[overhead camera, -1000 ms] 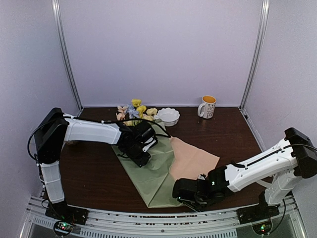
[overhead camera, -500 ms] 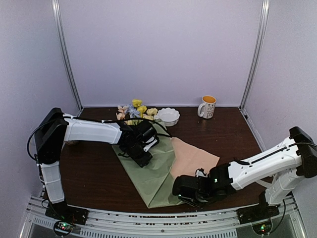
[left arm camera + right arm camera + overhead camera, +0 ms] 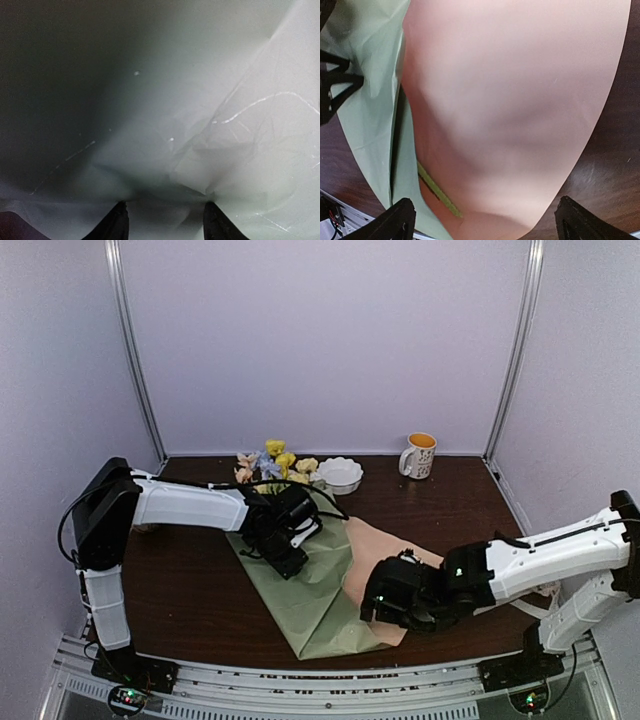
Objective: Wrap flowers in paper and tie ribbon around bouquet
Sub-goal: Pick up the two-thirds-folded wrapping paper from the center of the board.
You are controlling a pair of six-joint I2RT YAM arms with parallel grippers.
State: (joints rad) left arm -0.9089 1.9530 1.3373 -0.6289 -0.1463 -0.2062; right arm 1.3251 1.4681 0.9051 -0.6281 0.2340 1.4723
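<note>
Paper: large thin sheet, sage green, its peach-tan side folded up on the right; lies mid-way across the dark wooden table.
Flowers: small pastel blossoms at the sheet's far end, beside the white scalloped bowl.
Axis: long, blossoms towards the back wall, green point towards the near edge.
Top view only: both arms, blossoms.
Right wrist only: thin olive strip at the fold.
Left wrist only: creases in the green.
Left gripper: pressed on green; grip cannot be told.
Right gripper: spread wide over peach, empty.
</note>
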